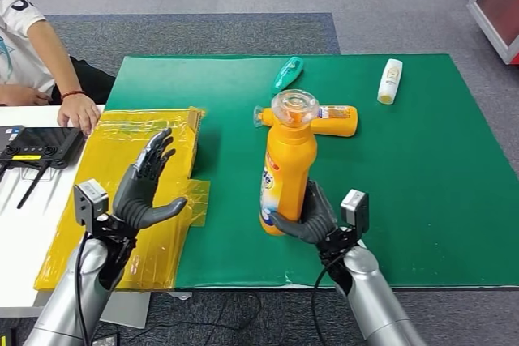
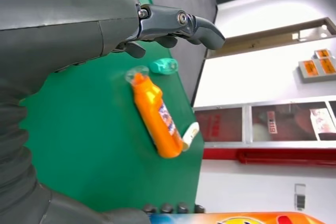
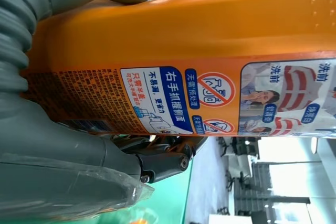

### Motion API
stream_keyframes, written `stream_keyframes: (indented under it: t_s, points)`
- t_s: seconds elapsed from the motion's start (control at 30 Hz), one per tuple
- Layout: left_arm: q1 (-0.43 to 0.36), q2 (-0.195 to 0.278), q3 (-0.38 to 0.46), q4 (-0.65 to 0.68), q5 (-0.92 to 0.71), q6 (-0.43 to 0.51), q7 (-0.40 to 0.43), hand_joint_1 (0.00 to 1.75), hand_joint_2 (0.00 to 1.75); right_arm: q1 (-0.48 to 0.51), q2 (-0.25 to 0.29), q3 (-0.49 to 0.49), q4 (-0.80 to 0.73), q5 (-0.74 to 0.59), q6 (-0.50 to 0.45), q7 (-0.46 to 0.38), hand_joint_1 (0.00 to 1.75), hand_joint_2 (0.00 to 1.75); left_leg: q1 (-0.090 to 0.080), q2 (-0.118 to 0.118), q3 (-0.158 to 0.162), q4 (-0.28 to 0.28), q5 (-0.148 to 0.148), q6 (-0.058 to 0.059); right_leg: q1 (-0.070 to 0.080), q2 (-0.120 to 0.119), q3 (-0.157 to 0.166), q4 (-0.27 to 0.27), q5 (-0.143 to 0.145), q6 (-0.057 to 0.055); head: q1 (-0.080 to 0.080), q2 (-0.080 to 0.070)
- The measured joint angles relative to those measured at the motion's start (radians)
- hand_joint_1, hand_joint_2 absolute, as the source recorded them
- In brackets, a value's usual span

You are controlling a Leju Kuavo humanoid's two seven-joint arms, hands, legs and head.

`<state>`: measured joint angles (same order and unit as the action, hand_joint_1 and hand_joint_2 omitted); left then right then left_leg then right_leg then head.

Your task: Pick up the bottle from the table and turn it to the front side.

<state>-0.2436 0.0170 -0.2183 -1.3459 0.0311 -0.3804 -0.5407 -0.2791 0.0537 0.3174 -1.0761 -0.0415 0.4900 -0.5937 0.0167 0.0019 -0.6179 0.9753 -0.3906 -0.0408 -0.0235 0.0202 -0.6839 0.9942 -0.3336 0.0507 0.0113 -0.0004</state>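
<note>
Nearest to us, at about five o'clock in the head view, our right hand (image 1: 310, 218) is clamped around the lower body of the orange bottle (image 1: 288, 169), thumb on one side and fingers wrapped behind. The bottle is held upright in the air near the front edge of the bench (image 1: 428, 200), above its green mat, clear cap up. In the right wrist view the bottle (image 3: 198, 40) shows a printed panel of small text and warning symbols toward the palm, which we judge to be the back label.

At about seven o'clock our left hand (image 1: 143, 192) hovers over the cardboard wrapped in yellow tape, fingers apart and holding nothing.

To do this step well, we should keep the grip low and firm, stay clear of the mat, and rotate about the bottle's upright axis so the cap stays level. If the wrist runs out of turn, we should set the bottle down and regrip rather than let it slip.

Farther off, at twelve o'clock, a second orange bottle (image 1: 324, 121) lies on its side right behind the upright one; give it room. Beyond lie a green bottle (image 1: 287, 73) and, at one o'clock, a white bottle (image 1: 390, 80). At ten o'clock a person's hand (image 1: 78, 111) rests by the cardboard.
</note>
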Motion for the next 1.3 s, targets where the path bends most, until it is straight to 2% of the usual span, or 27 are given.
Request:
stream_keyframes:
  t_s: [0.23, 0.37, 0.53, 0.67, 0.77, 0.83, 0.97, 1.3]
  points:
    - [-0.035, -0.006, -0.030, 0.008, 0.012, 0.005, 0.016, 0.00, 1.75, -0.002, 0.023, 0.038, 0.000, 0.017, -0.038, 0.000, 1.75, 1.75, 0.000, 0.000, 0.000, 0.000, 0.000, 0.000, 0.000, 0.000, 0.000, 0.000, 0.000, 0.000, 0.000, 0.000]
    - [-0.046, -0.007, -0.040, 0.012, 0.030, 0.004, 0.043, 0.00, 1.75, -0.004, 0.025, 0.048, 0.000, 0.049, -0.100, 0.001, 1.75, 1.75, 0.000, 0.000, 0.000, 0.000, 0.000, 0.000, 0.000, 0.000, 0.000, 0.000, 0.000, 0.000, 0.000, 0.000]
    - [-0.087, -0.011, -0.068, 0.026, 0.093, -0.010, 0.138, 0.00, 1.75, -0.013, 0.029, 0.064, 0.001, 0.147, -0.264, 0.003, 1.75, 1.75, 0.000, 0.000, 0.000, 0.000, 0.000, 0.000, 0.000, 0.000, 0.000, 0.000, 0.000, 0.000, 0.000, 0.000]
    - [-0.110, -0.015, -0.081, 0.036, 0.110, -0.009, 0.167, 0.00, 1.75, -0.017, 0.032, 0.072, 0.002, 0.201, -0.343, 0.011, 1.75, 1.75, 0.000, 0.000, 0.000, 0.000, 0.000, 0.000, 0.000, 0.000, 0.000, 0.000, 0.000, 0.000, 0.000, 0.000]
    - [-0.124, -0.015, -0.097, 0.038, 0.135, 0.002, 0.207, 0.00, 1.75, -0.018, 0.038, 0.082, 0.004, 0.278, -0.473, 0.029, 1.75, 1.75, 0.000, 0.000, 0.000, 0.000, 0.000, 0.000, 0.000, 0.000, 0.000, 0.000, 0.000, 0.000, 0.000, 0.000]
    - [-0.133, -0.015, -0.113, 0.038, 0.156, 0.008, 0.238, 0.00, 1.75, -0.019, 0.043, 0.087, 0.007, 0.298, -0.527, 0.034, 1.75, 1.75, 0.000, 0.000, 0.000, 0.000, 0.000, 0.000, 0.000, 0.000, -0.001, 0.000, 0.000, 0.000, 0.000, 0.000]
    - [-0.153, -0.016, -0.142, 0.038, 0.170, 0.022, 0.268, 0.00, 1.75, -0.019, 0.049, 0.090, 0.011, 0.307, -0.551, 0.035, 1.75, 1.75, 0.000, 0.000, 0.000, 0.000, 0.000, 0.000, 0.000, 0.000, 0.000, 0.000, 0.000, 0.000, 0.000, 0.000]
    - [-0.187, -0.015, -0.177, 0.041, 0.182, 0.025, 0.275, 0.00, 1.75, -0.026, 0.056, 0.103, 0.014, 0.305, -0.553, 0.036, 1.75, 1.75, 0.000, 0.000, 0.000, 0.000, 0.000, 0.000, 0.000, 0.000, -0.001, 0.000, 0.000, 0.000, 0.000, 0.000]
